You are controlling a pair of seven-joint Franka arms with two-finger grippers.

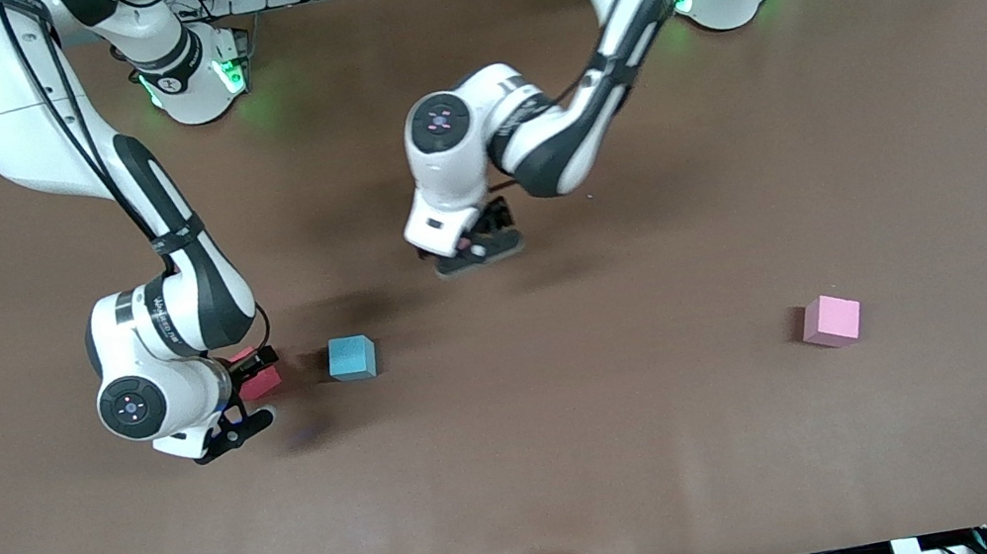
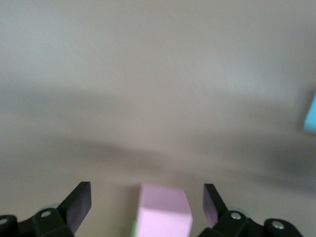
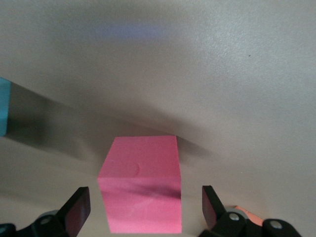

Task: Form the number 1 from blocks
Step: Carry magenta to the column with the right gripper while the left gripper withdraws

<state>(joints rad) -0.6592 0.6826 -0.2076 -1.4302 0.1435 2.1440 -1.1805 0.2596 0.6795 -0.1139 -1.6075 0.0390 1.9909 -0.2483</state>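
Lying between the open right pincer's (image 3: 143, 210) fingers: the red block (image 3: 140, 185); left pincer (image 2: 143, 207) open.

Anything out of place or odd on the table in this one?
Nothing damaged or toppled. The pink block sits alone toward the left arm's end, apart from the light blue block and red block. The right claw hangs open over the red block, the left claw open over a pale purple block.
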